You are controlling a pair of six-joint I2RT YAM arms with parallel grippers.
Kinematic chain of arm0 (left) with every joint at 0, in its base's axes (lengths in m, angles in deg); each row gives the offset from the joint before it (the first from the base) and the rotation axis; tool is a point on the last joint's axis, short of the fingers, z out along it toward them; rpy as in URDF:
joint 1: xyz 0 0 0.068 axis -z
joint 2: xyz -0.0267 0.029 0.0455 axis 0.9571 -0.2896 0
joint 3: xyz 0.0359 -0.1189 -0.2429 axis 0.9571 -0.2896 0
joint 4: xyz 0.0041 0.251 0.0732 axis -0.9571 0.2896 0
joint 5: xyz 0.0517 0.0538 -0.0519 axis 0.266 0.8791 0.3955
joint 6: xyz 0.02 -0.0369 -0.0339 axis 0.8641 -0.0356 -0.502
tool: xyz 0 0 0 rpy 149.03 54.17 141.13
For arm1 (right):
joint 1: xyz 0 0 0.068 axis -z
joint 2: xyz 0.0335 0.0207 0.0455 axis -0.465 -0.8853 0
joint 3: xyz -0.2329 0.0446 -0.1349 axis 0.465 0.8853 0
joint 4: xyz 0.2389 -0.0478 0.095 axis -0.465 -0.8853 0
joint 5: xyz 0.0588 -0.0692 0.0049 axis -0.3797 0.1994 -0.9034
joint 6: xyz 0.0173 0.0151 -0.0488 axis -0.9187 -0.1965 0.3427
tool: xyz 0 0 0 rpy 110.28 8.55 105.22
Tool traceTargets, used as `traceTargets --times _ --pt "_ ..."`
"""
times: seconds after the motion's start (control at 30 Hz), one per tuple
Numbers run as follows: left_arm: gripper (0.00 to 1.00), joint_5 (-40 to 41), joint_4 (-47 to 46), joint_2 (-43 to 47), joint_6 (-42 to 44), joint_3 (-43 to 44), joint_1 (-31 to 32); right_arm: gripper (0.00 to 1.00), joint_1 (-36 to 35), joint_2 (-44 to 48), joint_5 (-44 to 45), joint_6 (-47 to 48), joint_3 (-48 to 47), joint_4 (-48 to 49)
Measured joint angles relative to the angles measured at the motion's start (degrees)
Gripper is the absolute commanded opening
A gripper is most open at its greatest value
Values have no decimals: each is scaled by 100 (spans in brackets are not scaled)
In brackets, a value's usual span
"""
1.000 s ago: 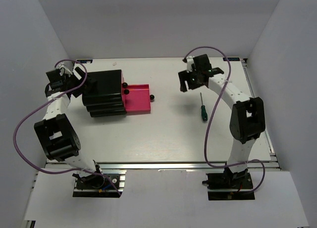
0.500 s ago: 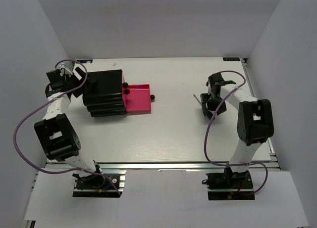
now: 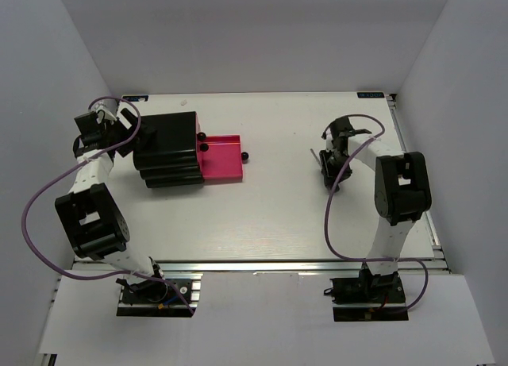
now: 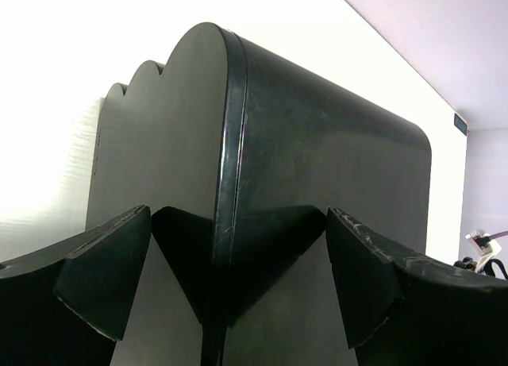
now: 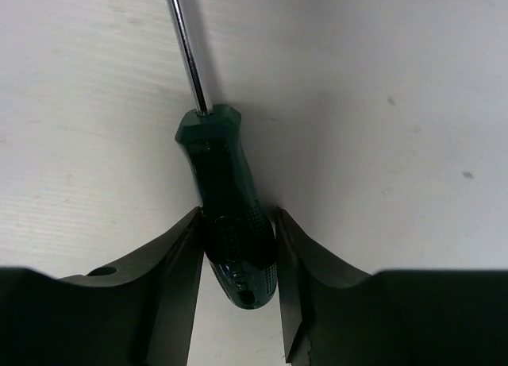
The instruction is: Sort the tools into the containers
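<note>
The bigger green-handled screwdriver point(image 5: 228, 215) lies on the white table with its metal shaft pointing away from the wrist. My right gripper point(image 5: 236, 243) is shut on its handle, both fingers touching it. In the top view the right gripper point(image 3: 331, 169) is low over the table at the right, and only the shaft point(image 3: 315, 155) shows. The black drawer cabinet point(image 3: 164, 150) stands at the left with one magenta-pink drawer point(image 3: 221, 159) pulled out. My left gripper point(image 4: 238, 279) is open and straddles a rear edge of the cabinet point(image 4: 317, 152). The slim screwdrivers and the wrench are out of view.
Round black knobs point(image 3: 244, 156) stick out at the drawer fronts. White walls enclose the table on the left, back and right. The right arm's purple cable point(image 3: 332, 223) loops over the table near its base.
My right gripper has come down from the back of the table onto the green screwdriver and shut on its handle. The left arm has not moved.
</note>
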Motion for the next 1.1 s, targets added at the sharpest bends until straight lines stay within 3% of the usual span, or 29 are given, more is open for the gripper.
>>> traceTargets --times 0.1,0.23,0.4,0.57,1.1 --pt "96 -4 -2 0 2 0 0 0 -164 13 -496 494 -4 188" --pt "96 -9 2 0 2 2 0 0 -940 -15 -1464 918 -304 433" --pt "96 -9 2 0 -2 2 0 0 -1939 -929 -2122 763 -2540 437" --pt "97 4 15 15 -11 0 0 0 -2490 -2039 -2146 452 -4546 431" --pt "97 11 48 24 -9 2 0 0 -2771 -2319 -1403 -109 -4487 -428"
